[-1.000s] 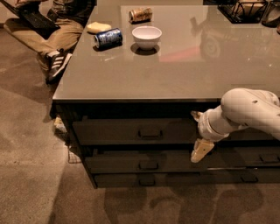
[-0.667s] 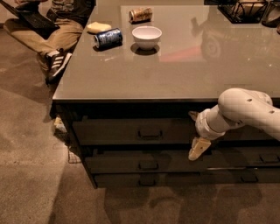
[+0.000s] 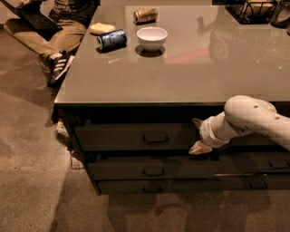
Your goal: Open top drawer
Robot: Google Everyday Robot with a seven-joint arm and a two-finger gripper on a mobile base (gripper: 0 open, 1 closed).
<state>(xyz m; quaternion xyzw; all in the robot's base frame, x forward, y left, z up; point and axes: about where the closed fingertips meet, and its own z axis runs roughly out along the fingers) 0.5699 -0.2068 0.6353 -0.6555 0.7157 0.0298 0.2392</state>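
The gripper (image 3: 198, 135) on the white rounded robot arm (image 3: 247, 113) has slid left and down since a second ago. I see its two fingers spread apart, one above the other, empty. It hangs in front of the wide dark grey-brown top drawer (image 3: 122, 137), right of the drawer's rectangular metal loop handle (image 3: 155, 138), near it but not touching. Only bare drawer front lies between them. The top drawer sits flush under the grey tabletop (image 3: 181, 77), closed as before. The two shallower drawers (image 3: 122, 170) below are closed too.

Unmoved on top:
- white round bowl (image 3: 152, 37)
- blue can (image 3: 112, 39), on its side
- pale yellow block (image 3: 102, 28)
- brown can, on its side (image 3: 146, 15)
- black wire basket (image 3: 251, 11), at the far right

A seated person (image 3: 63, 36) with a dark laptop (image 3: 29, 14) is at the left corner.
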